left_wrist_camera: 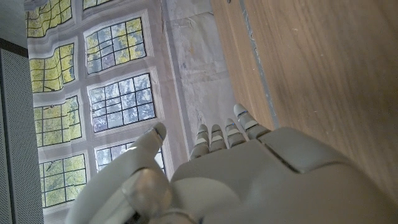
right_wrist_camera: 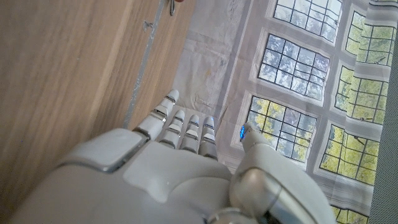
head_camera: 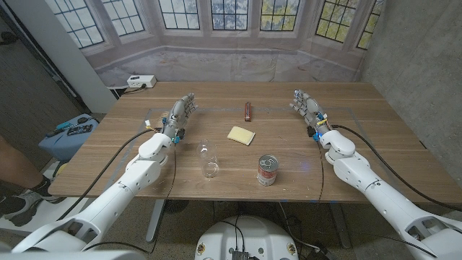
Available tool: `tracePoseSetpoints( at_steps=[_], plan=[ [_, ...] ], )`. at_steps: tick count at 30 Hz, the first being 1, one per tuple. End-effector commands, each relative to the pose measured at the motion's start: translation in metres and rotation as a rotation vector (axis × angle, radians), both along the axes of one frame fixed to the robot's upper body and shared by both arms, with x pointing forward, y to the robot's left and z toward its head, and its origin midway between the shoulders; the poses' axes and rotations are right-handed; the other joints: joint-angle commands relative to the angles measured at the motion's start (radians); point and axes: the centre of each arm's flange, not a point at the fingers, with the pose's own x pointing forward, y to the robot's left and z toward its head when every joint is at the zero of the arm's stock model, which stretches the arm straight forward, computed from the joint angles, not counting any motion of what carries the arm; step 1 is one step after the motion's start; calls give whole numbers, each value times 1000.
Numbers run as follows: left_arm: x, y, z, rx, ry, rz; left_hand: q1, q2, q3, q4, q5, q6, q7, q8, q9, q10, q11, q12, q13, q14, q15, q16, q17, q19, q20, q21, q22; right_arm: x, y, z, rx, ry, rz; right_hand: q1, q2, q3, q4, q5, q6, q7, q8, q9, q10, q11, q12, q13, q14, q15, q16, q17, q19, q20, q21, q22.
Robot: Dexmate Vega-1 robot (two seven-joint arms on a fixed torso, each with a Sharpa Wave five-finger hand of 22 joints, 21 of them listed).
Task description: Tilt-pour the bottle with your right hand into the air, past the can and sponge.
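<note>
A clear plastic bottle (head_camera: 209,159) stands upright left of a labelled tin can (head_camera: 268,170); a yellow rectangular sponge (head_camera: 241,135) is set behind them.

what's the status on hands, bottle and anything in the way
Left hand and right hand open, holding nothing. Clear bottle stands upright on the table, untouched. Can and yellow sponge sit between right hand and bottle.

Even, soft daylight-toned light fills the scene, brightest at the printed window backdrop (head_camera: 216,14) behind the wooden table (head_camera: 361,137). Shadows on the tabletop are faint and short. The head view is sharp, with wide-angle bending of straight lines toward its edges. In both wrist views the near white casings are slightly soft, the backdrop clearer, with no harsh glare.
</note>
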Motion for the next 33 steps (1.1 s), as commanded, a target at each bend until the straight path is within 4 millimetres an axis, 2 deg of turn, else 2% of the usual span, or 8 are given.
tracePoseSetpoints(
  at_steps=[1, 15, 33],
  plan=[
    [-13, 5, -9, 3, 1, 0, 11, -1, 10, -1, 7, 11, 0, 7, 4, 0, 8, 6, 5, 0, 9, 3, 3, 12, 0, 4, 2, -5, 13, -2, -7, -7, 28, 10, 1, 4, -1, 6, 8, -1, 6, 5, 11, 3, 7, 3, 10, -50, 7, 3, 10, -49, 5, 3],
    [-20, 6, -13, 13, 1, -1, 17, 2, 12, -9, 6, 11, 2, 6, 4, 1, 8, 5, 5, 0, 11, 1, 2, 14, 1, -3, 2, -15, 18, 6, -52, -31, 26, 14, -1, 4, -8, 5, 7, 1, 5, 5, 10, 5, 6, 3, 10, -48, 8, -1, 9, -47, 5, 3],
    [-7, 2, 0, 49, -22, -31, 19, 4, 11, -11, 4, 16, 2, 6, 4, 5, 10, 5, 5, 0, 12, 2, 3, 18, 2, -10, 2, -31, 25, 12, -105, -71, -12, 23, 2, 2, -26, 3, 8, 5, 6, 5, 12, 7, 6, 3, 11, -46, 11, -8, 10, -45, 7, 3]
  ],
)
